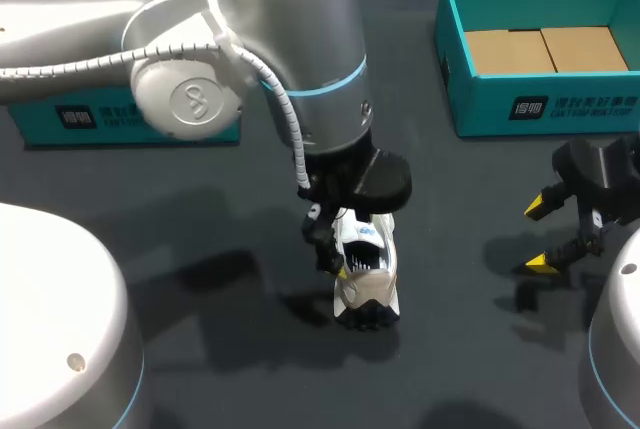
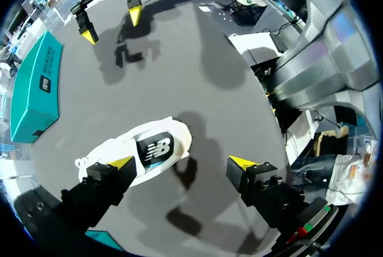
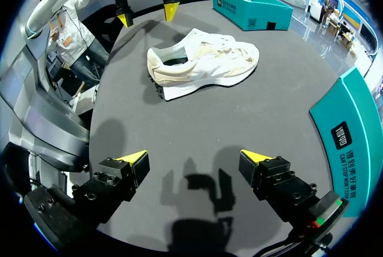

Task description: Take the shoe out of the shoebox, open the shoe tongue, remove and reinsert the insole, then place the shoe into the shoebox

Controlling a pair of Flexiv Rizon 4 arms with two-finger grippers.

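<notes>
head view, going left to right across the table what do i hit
teal box → shoe → right gripper

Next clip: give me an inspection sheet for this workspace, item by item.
Surface: dark table, arm shadows on it.
Job's things: white shoe on the table's middle, out of the box; open teal shoebox far right, brown card inside; second teal box far left, partly behind the left arm.
Clutter: nothing seen.
Grippers: left gripper open over the shoe; right gripper open, empty, apart from the shoe.
Cables: white ribbed hose along that arm.
Surroundings: nothing seen reaching over the table.
</notes>
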